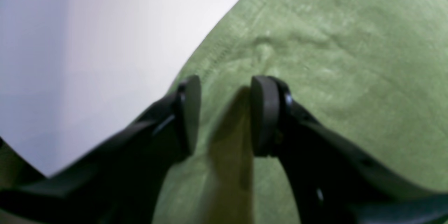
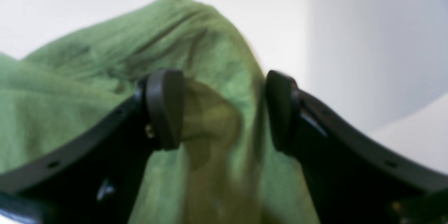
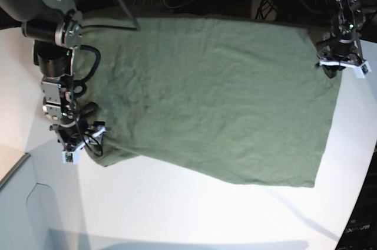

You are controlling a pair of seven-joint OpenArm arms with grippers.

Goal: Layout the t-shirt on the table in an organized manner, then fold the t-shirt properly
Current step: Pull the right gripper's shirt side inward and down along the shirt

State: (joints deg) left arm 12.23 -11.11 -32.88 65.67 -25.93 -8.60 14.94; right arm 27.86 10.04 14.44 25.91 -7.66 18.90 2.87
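The t-shirt [image 3: 206, 96] is lying spread across the table [image 3: 177, 214], filling most of the base view from upper left to lower right. The right gripper [image 2: 224, 110] is down at the table at the frame's lower left with its jaws spread around a raised fold of cloth, not pinching it. The left gripper [image 1: 225, 115], at the upper right, is standing parted over the fabric near its edge. If either closes shallowly, I judge it may catch one layer only, dragging the shirt askew.

The t-shirt [image 3: 212, 91] is matt, wrinkled green cloth; the table [image 3: 177, 214] is smooth, white, faintly glossy.
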